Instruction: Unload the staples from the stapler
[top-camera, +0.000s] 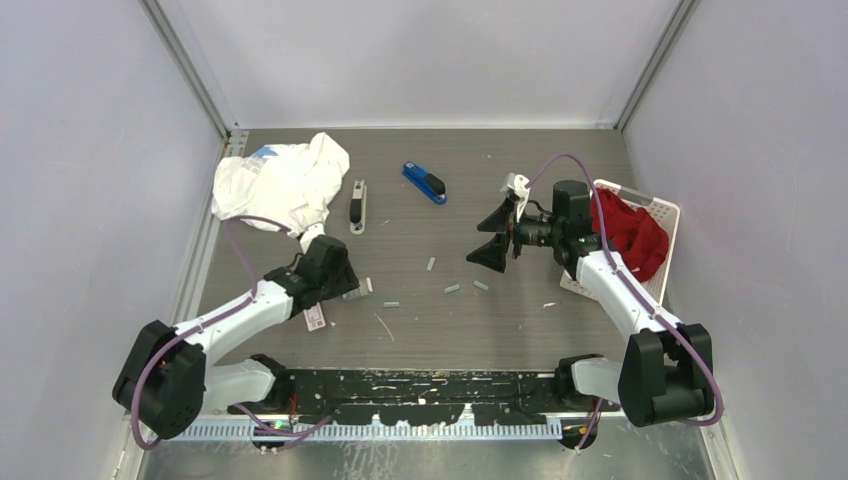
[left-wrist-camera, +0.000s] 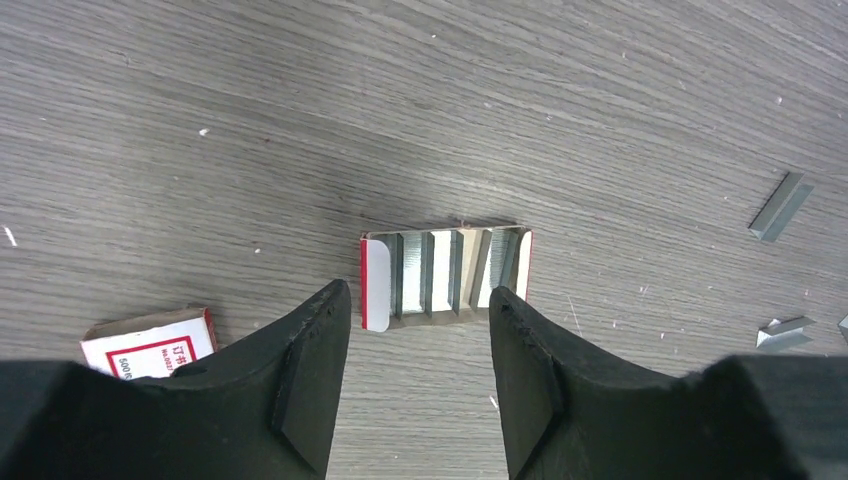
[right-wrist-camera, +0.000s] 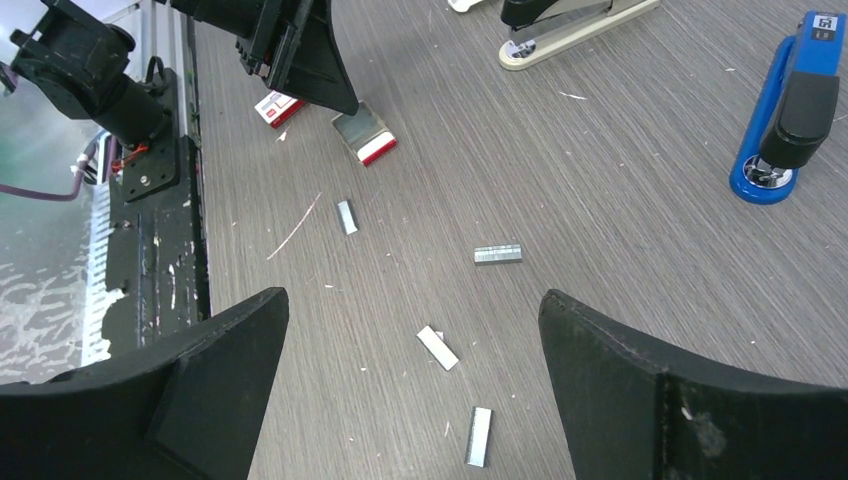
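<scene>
Two staplers lie at the back of the table: a blue one (top-camera: 424, 182) (right-wrist-camera: 790, 110) and a beige-and-black one (top-camera: 357, 207) (right-wrist-camera: 570, 20). Loose staples strips (top-camera: 452, 288) (right-wrist-camera: 498, 254) are scattered over the middle of the table. My left gripper (top-camera: 345, 283) (left-wrist-camera: 418, 290) is open and low over the table. Just past its tips lies an open red-and-white cardboard tray (left-wrist-camera: 445, 275) with staples strips in it. Nothing sits between its fingers (left-wrist-camera: 310, 370). My right gripper (top-camera: 490, 237) (right-wrist-camera: 412, 295) hangs wide open and empty above two loose strips (right-wrist-camera: 438, 347).
A white-and-red box sleeve (left-wrist-camera: 150, 345) (top-camera: 315, 318) lies left of the left gripper. A white cloth (top-camera: 280, 185) is heaped at the back left. A white basket (top-camera: 665, 215) with a red cloth (top-camera: 635, 235) stands at the right. More strips (left-wrist-camera: 780, 205) lie right of the tray.
</scene>
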